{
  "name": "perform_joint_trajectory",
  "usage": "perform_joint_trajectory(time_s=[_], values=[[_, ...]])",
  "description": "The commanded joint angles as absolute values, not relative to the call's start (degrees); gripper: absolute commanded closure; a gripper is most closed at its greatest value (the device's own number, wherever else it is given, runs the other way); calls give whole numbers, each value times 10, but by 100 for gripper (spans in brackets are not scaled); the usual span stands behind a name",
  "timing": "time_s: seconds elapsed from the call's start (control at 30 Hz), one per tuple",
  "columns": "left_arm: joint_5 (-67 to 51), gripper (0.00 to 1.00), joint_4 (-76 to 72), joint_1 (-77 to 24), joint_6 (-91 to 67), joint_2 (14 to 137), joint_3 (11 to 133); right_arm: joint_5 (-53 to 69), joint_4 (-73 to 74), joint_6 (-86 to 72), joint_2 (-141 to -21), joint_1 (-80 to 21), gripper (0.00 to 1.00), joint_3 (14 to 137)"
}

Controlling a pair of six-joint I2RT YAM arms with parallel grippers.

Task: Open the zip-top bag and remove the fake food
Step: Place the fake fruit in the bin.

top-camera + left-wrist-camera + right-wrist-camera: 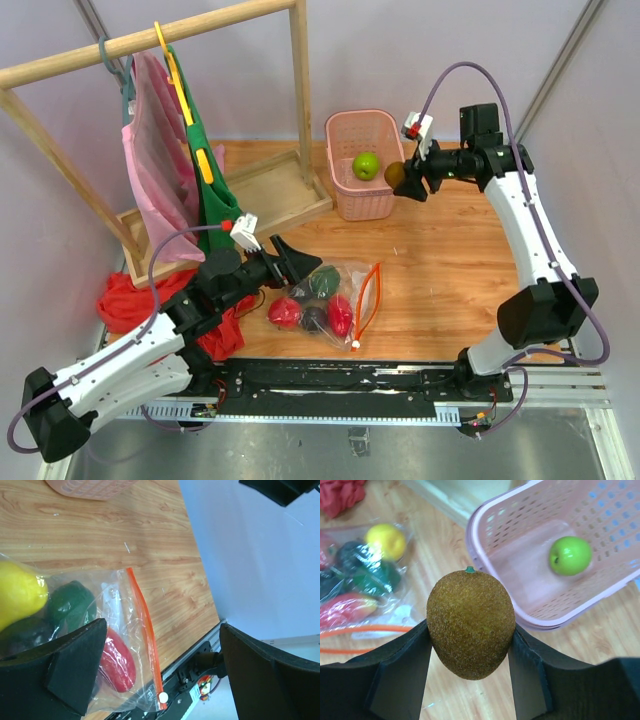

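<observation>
R gripper [470,632] pinches a fuzzy brown kiwi [470,610] beside the pink basket [375,205]; L gripper [162,652] is wide, empty.
Your zip-top bag [352,280] lies on the table [450,280] just beside L jaws, w/ fake food [285,312] inside; green apple [366,165] in basket.

Pale lilac walls [400,50] enclose a wood-grain tabletop [440,270] under even, diffuse light. Wooden garment rack [301,90] stands at 10 o'clock, carrying a pink cloth [150,170] and a green cloth [207,200]. Grey metal ledge [400,455] runs along 6 o'clock.

Lab test cell: blank partition walls [420,50], aluminium mounting rail [330,410].
</observation>
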State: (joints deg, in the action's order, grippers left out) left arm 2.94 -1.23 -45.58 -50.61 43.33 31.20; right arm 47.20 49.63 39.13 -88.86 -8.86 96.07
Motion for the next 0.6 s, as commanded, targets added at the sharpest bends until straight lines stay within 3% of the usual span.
perform_joint_trajectory(time_s=[0.0,0.57], values=[[45,2,-24,-451,-494,420,303,434,388,289,-910,-80,75,989],[50,1,-18,-447,-505,415,294,275,237,187,-1001,-107,66,1014]])
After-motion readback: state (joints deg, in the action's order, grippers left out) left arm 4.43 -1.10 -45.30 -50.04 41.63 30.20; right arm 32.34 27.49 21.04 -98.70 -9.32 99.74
